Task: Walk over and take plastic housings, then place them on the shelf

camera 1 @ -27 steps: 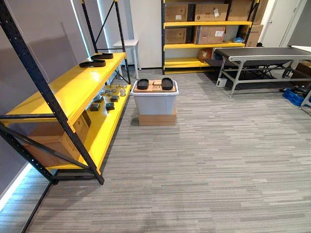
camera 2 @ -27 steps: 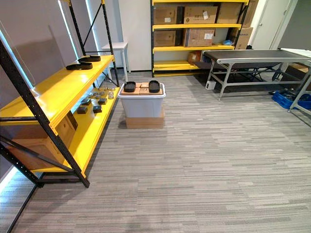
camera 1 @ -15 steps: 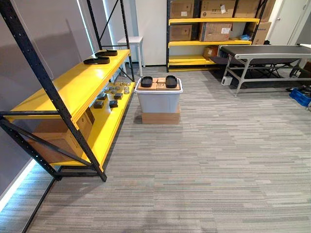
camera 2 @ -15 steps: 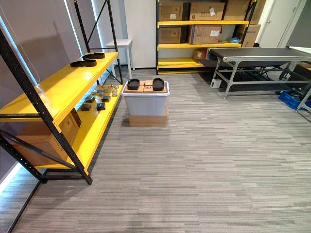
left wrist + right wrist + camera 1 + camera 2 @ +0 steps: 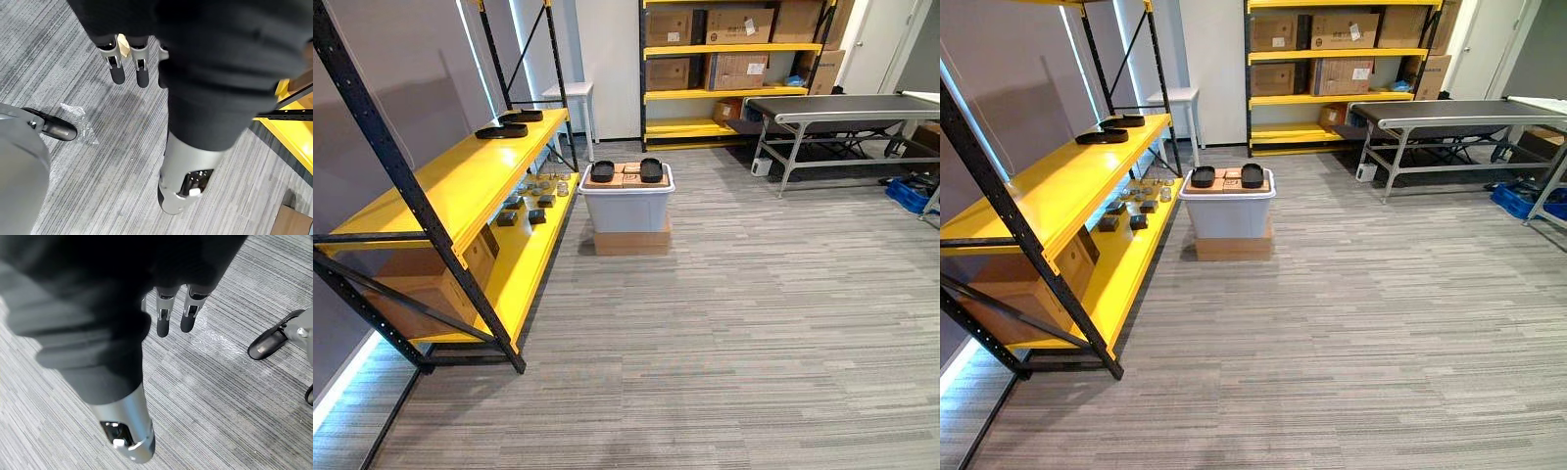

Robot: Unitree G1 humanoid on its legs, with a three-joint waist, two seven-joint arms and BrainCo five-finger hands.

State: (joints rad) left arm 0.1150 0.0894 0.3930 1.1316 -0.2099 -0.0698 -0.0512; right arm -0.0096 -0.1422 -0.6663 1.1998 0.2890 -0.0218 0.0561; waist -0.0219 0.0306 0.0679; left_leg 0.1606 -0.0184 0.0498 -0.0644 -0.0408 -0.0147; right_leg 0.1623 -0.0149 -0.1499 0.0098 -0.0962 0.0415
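Two housings [image 5: 602,170] top the bin [image 5: 626,208] at 12 o'clock, handy to the shelf [image 5: 450,181] at 10; our left hand [image 5: 117,72] and right hand [image 5: 163,323] hang slack, empty.

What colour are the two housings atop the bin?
Black, both housings, atop the pale grey bin; clearest in the left eye view.

Grey carpet [image 5: 754,323] in fine stripes covers the floor. Along the grey left wall [image 5: 401,78] stands a long yellow shelf [image 5: 440,181] on black perforated posts, with a strip of white light [image 5: 337,392] at the wall's foot. At the far white wall [image 5: 612,59] a second rack [image 5: 724,49] of yellow boards holds cardboard boxes [image 5: 736,70], with a small white table [image 5: 570,91] beside it. To the right a long dark-topped table [image 5: 842,106] stands on metal legs, a blue crate [image 5: 909,194] near it, and behind it what may be a pale door [image 5: 876,44].
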